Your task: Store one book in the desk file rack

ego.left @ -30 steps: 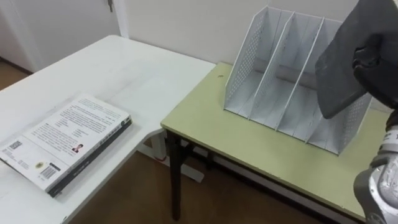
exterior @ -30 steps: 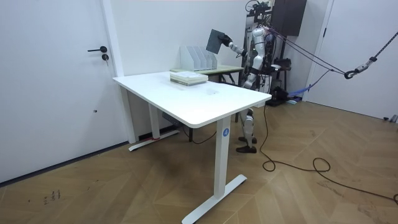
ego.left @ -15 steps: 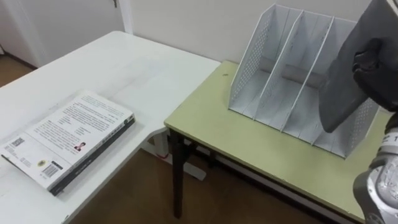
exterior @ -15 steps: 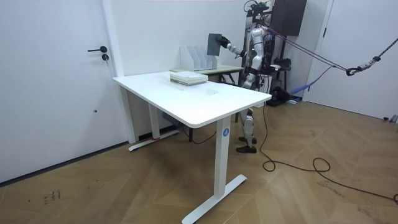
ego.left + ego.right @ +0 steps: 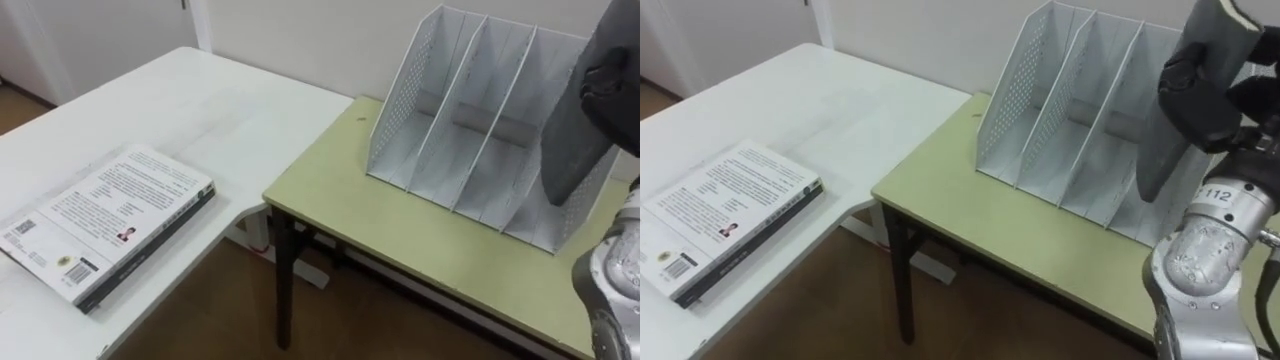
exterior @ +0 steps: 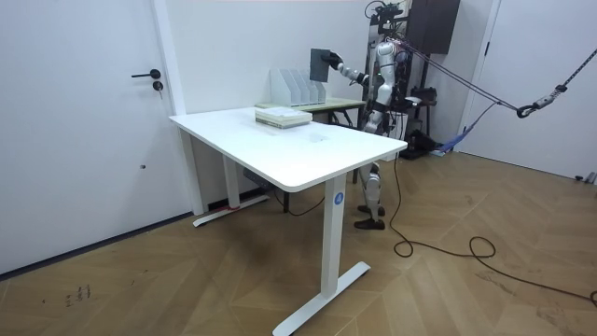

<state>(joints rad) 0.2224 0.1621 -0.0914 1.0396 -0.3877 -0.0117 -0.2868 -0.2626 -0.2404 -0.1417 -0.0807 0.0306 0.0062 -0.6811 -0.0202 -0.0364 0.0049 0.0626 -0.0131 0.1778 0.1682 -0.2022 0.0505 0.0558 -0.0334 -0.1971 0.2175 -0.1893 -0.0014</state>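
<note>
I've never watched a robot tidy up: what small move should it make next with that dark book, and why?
Probably lower the dark book straight down. The right hand grips it upright at the file rack's right-hand slot, which looks empty, and the book's lower corner seems not yet seated inside.

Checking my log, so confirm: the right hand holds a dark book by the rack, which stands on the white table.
Wrong table: the left eye view shows the rack on the green desk, next to the white table. The right hand does hold the dark book by it.
</note>
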